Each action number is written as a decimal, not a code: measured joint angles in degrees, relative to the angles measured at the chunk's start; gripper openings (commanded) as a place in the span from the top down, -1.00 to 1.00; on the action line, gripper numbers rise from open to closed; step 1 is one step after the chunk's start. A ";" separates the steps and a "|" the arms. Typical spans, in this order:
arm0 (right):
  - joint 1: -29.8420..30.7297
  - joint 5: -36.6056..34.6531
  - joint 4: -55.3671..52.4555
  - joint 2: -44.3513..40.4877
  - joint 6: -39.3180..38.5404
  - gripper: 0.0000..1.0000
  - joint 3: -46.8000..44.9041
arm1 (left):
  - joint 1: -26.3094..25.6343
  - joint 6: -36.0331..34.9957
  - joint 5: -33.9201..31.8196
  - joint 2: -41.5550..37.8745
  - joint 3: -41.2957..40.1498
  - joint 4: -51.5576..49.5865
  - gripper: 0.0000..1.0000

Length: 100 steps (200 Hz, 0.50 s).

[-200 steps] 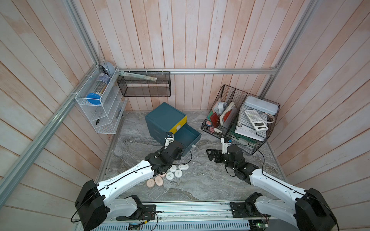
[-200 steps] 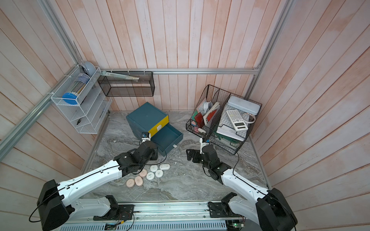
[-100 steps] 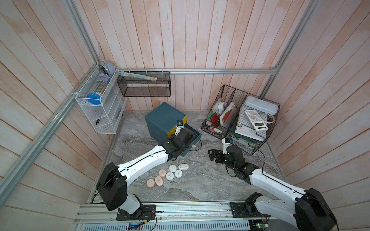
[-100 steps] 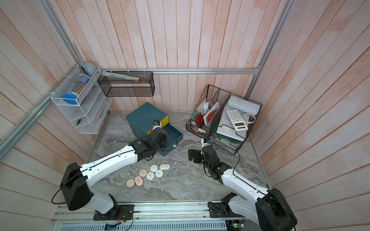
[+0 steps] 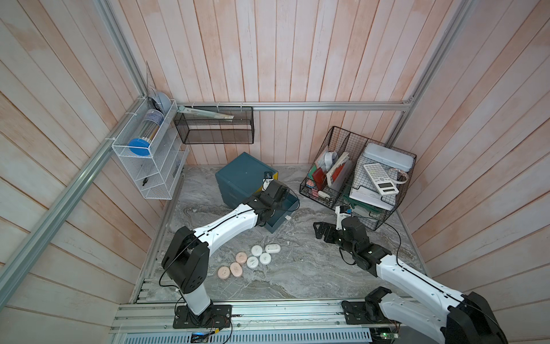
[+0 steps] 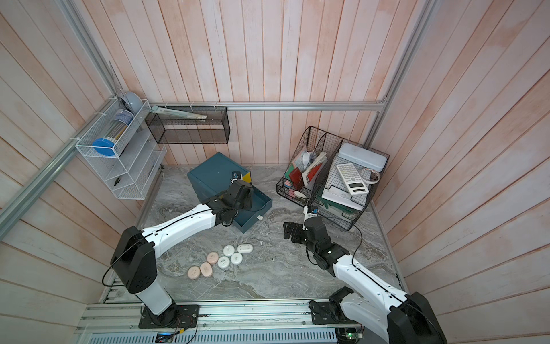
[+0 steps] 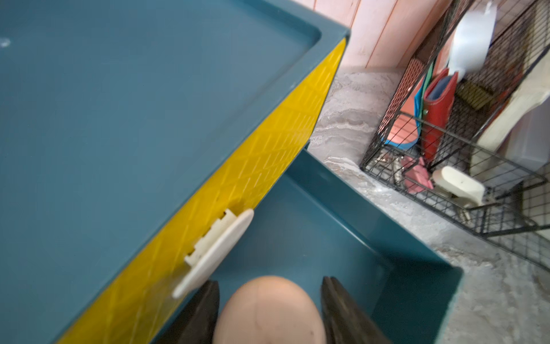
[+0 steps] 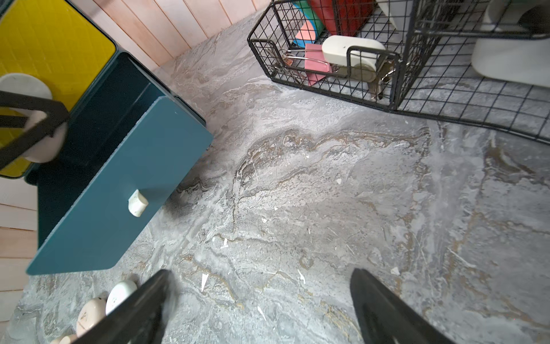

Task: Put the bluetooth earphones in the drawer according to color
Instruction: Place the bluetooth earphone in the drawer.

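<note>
Earphone case (image 7: 268, 312), pink, within left claw (image 7: 269, 281) over open drawer (image 7: 342, 226), grip uncertain; right claw (image 8: 261, 270) open.

open drawer (image 7: 357, 214) free above; white handle (image 7: 220, 250) probably overhangs rear; basket (image 7: 398, 98) beside.

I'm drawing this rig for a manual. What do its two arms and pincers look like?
Both the left arm and right arm have white shell links, black joints and black bases bolted to a silver rail. Thin black cables loop beside them. The left pincer and right pincer have black tapering fingers.
</note>
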State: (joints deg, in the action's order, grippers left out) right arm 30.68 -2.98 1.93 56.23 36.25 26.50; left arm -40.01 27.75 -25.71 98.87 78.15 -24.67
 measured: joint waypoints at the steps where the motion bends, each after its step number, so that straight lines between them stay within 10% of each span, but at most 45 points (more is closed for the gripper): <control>1: -0.02 0.00 -0.09 -0.20 0.07 -0.96 0.00 | 0.02 -0.26 0.13 0.07 0.07 -0.02 -0.53; 48: -0.46 0.09 -3.23 -8.98 1.66 -0.96 0.00 | 0.31 0.81 3.85 -0.94 1.49 -0.61 -0.99; 100: -0.52 4.22 -2.95 -20.98 3.17 -0.96 -2.27 | 0.35 3.91 5.09 -15.76 -7.04 -1.11 -1.00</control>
State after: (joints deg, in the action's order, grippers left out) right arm 30.15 1.23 -1.02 35.24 39.42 24.23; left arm -39.66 31.66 -20.62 83.11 71.11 -25.78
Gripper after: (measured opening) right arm 0.981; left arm 0.998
